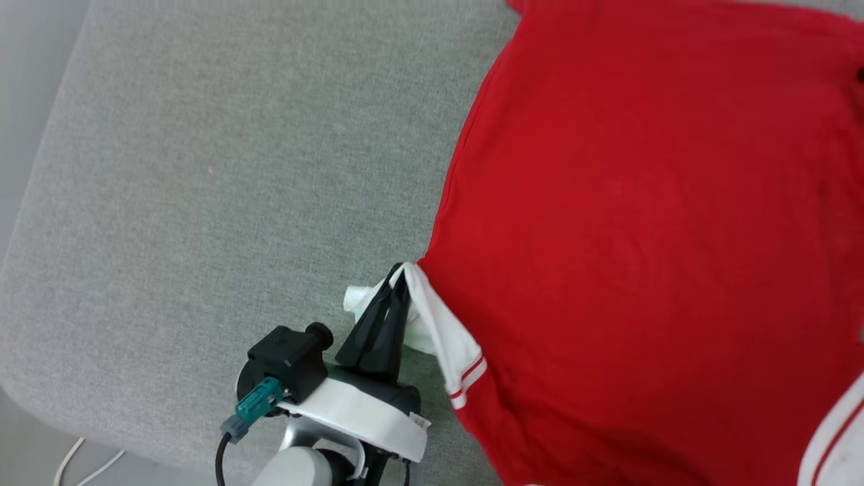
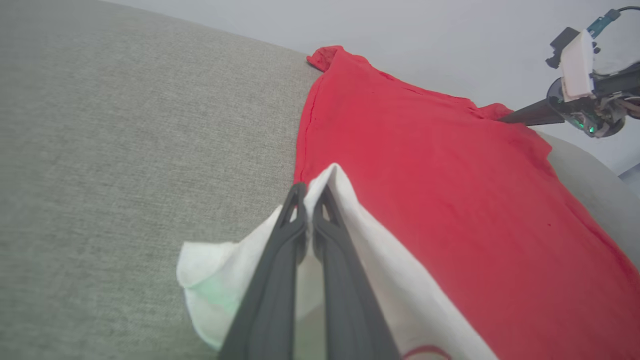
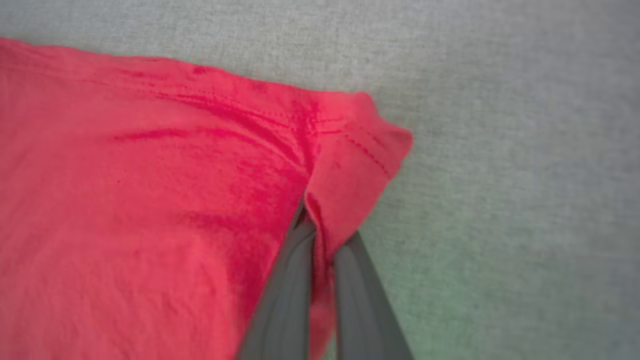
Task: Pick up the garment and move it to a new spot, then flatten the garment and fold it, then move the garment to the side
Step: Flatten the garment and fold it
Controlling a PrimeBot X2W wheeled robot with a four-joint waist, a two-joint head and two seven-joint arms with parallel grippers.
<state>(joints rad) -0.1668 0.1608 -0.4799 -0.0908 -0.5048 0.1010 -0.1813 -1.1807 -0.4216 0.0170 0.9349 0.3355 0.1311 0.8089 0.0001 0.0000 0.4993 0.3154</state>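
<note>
The left gripper (image 1: 399, 273) is seen low in the head view, with its two dark fingers (image 1: 378, 331) pointed up and pressed close together. A white sleeve (image 2: 380, 260) of the garment (image 1: 641, 236) is pinched between them. Behind it, a white wrist (image 1: 358, 412) and a pale forearm (image 1: 297, 469) are seen. The right gripper (image 3: 310, 220) is closed too, and a red corner of the garment is nipped between its fingers.

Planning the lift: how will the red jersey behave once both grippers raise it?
Likely floppy: the garment puckers where the right gripper pinches its red corner, so the middle should sag. Probably light: the thin white sleeve tents up in the left gripper. It may drag rather than slide on the textured grey cushion.
</note>
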